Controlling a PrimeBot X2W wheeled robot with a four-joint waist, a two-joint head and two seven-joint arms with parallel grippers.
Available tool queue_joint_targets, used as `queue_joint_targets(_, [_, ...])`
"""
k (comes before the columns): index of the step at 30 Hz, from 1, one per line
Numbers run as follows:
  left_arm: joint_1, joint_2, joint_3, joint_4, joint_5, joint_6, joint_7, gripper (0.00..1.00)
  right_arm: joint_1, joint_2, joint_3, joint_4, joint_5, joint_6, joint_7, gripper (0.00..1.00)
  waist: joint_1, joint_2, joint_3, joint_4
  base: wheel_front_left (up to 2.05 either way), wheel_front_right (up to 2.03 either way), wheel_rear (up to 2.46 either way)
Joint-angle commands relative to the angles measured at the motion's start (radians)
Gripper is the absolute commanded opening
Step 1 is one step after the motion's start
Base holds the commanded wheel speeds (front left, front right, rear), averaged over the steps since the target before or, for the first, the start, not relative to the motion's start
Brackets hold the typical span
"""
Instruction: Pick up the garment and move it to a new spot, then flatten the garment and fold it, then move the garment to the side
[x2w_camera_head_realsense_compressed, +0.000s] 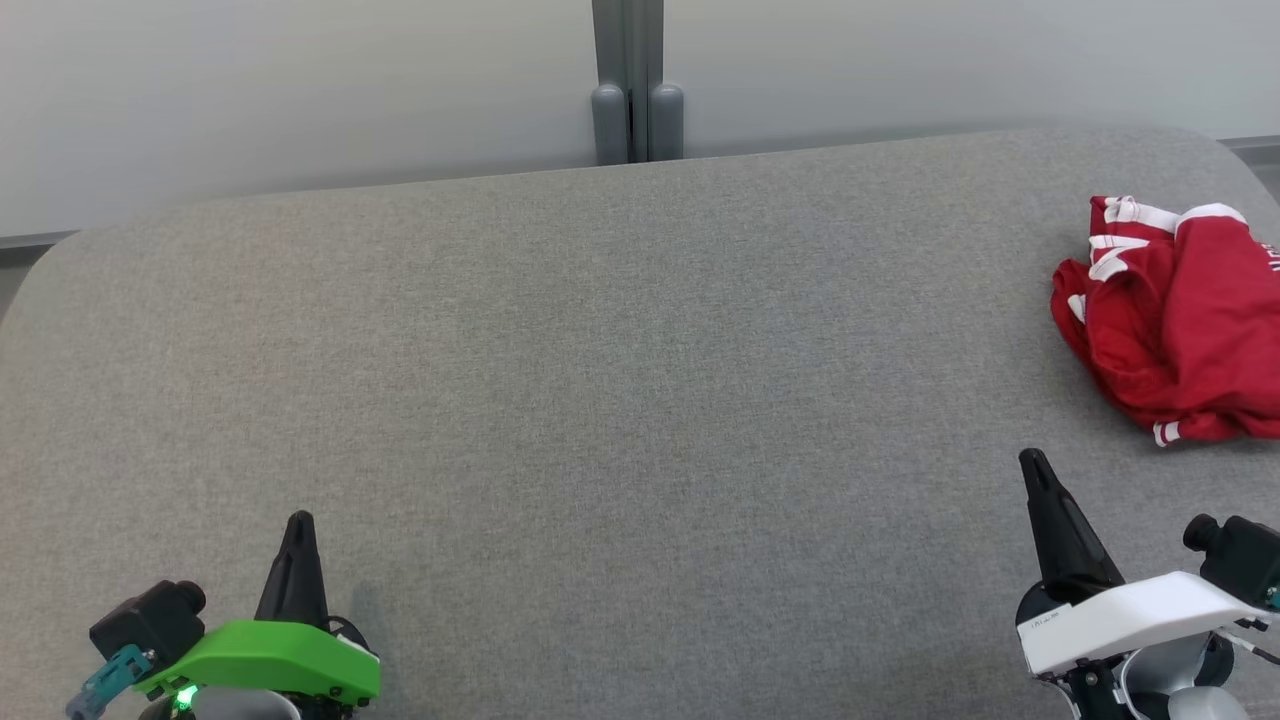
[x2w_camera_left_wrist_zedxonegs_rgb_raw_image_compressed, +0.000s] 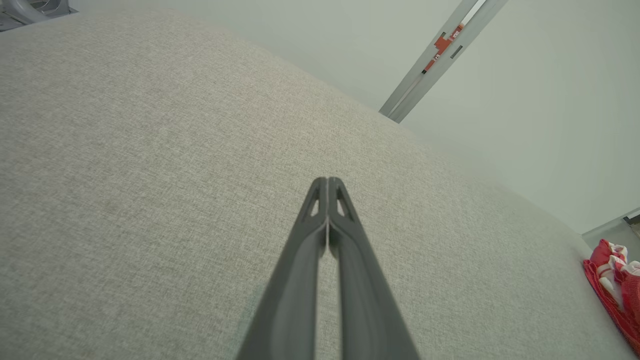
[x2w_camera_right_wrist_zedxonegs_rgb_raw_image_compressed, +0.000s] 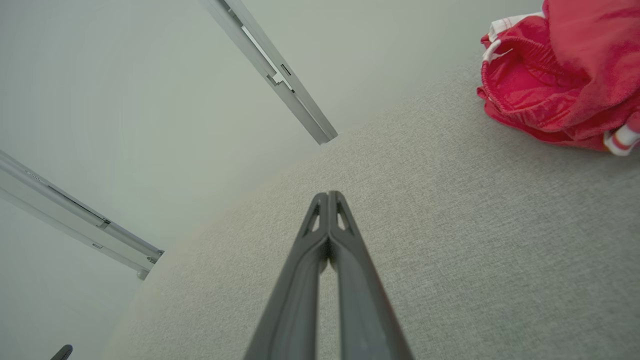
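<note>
The crumpled red fabric garment (x2w_camera_head_realsense_compressed: 1180, 320) with white stripes lies at three o'clock on the grey cloth-covered table (x2w_camera_head_realsense_compressed: 600, 350). It is likely light, soft and floppy, so pinch a raised fold on its near side. The left gripper (x2w_camera_head_realsense_compressed: 299, 522), at seven o'clock, and the right gripper (x2w_camera_head_realsense_compressed: 1032, 460), at five o'clock, are pressed together and empty.

Crumpled red white-striped garment (x2w_camera_head_realsense_compressed: 1180, 320) on grey fabric surface (x2w_camera_head_realsense_compressed: 600, 400), far right; left pincer (x2w_camera_head_realsense_compressed: 299, 525) and right pincer (x2w_camera_head_realsense_compressed: 1035, 465) closed, empty.
</note>
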Motion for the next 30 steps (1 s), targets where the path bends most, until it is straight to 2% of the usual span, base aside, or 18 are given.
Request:
queue_joint_targets(1, [-0.031, -0.001, 0.016, -0.006, -0.039, -0.012, 0.009, 0.0, -0.028, -0.008, -0.005, -0.001, 0.044, 0.0, 0.006, 0.0, 0.0, 0.0, -0.001, 0.0, 0.0, 0.0, 0.0])
queue_joint_targets(30, [-0.061, -0.044, 0.11, 0.021, -0.382, -0.106, 0.094, 0.0, -0.091, 0.0, -0.029, 0.102, 0.425, 0.0, 0.048, 0.0, 0.0, 0.0, -0.018, 0.002, 0.0, 0.0, 0.0])
